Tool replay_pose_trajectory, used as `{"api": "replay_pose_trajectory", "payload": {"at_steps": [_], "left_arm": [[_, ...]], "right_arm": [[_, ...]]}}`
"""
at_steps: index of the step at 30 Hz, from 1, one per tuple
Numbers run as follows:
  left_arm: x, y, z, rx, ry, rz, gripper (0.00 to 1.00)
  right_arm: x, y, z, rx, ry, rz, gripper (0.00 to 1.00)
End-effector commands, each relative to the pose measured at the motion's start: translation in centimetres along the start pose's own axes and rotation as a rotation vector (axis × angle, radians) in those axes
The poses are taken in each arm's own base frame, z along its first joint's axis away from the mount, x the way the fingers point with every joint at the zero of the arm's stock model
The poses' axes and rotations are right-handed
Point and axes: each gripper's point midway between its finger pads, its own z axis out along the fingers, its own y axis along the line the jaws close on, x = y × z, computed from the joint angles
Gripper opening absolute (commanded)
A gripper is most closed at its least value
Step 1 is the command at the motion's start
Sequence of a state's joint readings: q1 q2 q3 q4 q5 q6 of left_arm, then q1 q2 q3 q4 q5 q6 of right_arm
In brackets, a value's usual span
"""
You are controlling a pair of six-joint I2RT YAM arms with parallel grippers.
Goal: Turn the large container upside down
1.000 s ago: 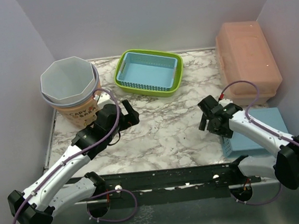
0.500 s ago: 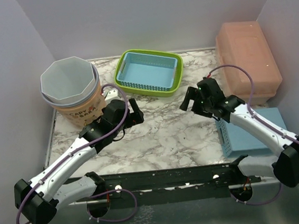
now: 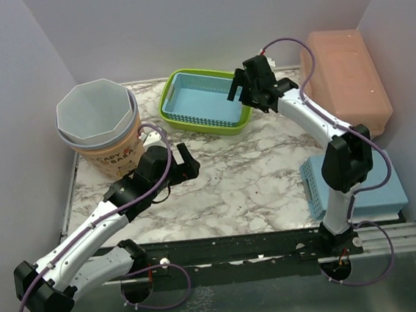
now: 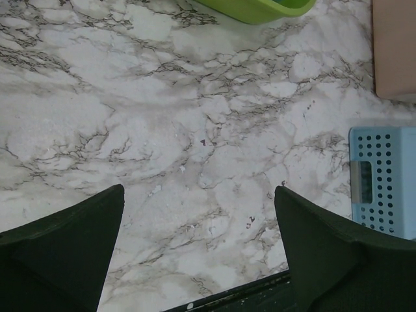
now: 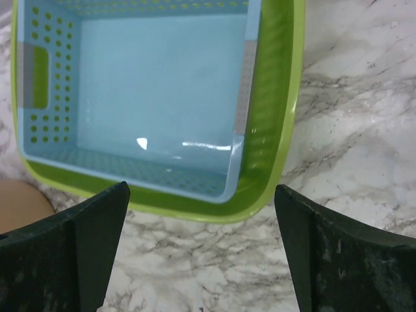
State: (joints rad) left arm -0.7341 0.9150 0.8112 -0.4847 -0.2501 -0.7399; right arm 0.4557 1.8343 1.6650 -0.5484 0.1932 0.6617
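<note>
The large container, a lime-green basket [image 3: 209, 126], stands upright at the back middle of the marble table, with a smaller light-blue basket [image 3: 206, 97] nested inside it. My right gripper [image 3: 240, 92] hovers open over its right end. In the right wrist view the green wall [image 5: 273, 130] and the blue inner basket [image 5: 156, 91] lie just beyond the open gripper [image 5: 201, 187], with nothing between the fingers. My left gripper [image 3: 186, 162] is open over bare marble in front of the basket's left end. Its wrist view shows the gripper [image 4: 198, 189] empty, and the green rim [image 4: 260, 8] at the top edge.
A tan paper bucket with a grey octagonal liner [image 3: 98, 122] stands at the back left, close to my left arm. A pink lidded box [image 3: 345, 84] sits at the back right. An overturned light-blue perforated basket [image 3: 355, 186] lies at the front right, also showing in the left wrist view [image 4: 387, 182].
My right arm swung from the front right up and back to the green basket's right end. My left gripper shifted slightly right and stayed open.
</note>
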Motion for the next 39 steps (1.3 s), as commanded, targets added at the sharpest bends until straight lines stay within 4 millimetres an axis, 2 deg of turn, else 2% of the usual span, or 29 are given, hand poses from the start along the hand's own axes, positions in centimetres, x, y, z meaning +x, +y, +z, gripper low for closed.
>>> {"api": "replay_pose_trajectory", "payload": {"at_steps": [1, 5, 9, 14, 19, 22, 24, 29, 31, 36, 39], "left_arm": [[-0.1, -1.1, -0.7, 0.06, 0.022, 0.005, 0.99], [0.0, -1.7, -1.1, 0.086, 0.04, 0.013, 0.99], [0.1, -1.7, -1.4, 0.09, 0.05, 0.016, 0.99], [0.5, -1.2, -1.4, 0.077, 0.048, -0.014, 0.99], [0.5, -1.2, -1.5, 0.079, 0.046, -0.013, 0.99], [0.5, -1.1, -1.5, 0.077, 0.045, -0.012, 0.99], [0.6, -1.2, -1.5, 0.078, 0.048, -0.017, 0.99], [0.6, -1.1, -1.6, 0.079, 0.047, -0.023, 0.99], [0.5, -1.1, -1.6, 0.079, 0.045, -0.024, 0.99], [0.4, -1.1, -1.6, 0.074, 0.04, -0.028, 0.99], [0.4, -1.2, -1.7, 0.078, 0.04, -0.036, 0.99]], "right_arm": [[-1.1, -2.3, 3.0, 0.128, -0.019, 0.039, 0.98], [-1.3, -0.5, 5.7, -0.012, 0.026, 0.102, 0.95], [-0.9, 1.8, 6.5, -0.185, 0.069, 0.138, 0.93], [0.4, 1.0, 8.2, -0.199, 0.115, 0.244, 0.88], [2.2, 0.8, 10.0, -0.182, 0.224, 0.246, 0.87], [3.0, 0.1, 10.9, -0.139, 0.258, 0.27, 0.87], [3.7, -0.2, 11.3, -0.144, 0.262, 0.286, 0.87], [4.7, 1.1, 11.6, -0.227, 0.326, 0.279, 0.86], [4.9, 1.3, 11.6, -0.247, 0.337, 0.271, 0.83], [4.2, 1.9, 10.7, -0.32, 0.298, 0.261, 0.8], [3.1, 0.2, 10.7, -0.231, 0.237, 0.308, 0.85]]}}
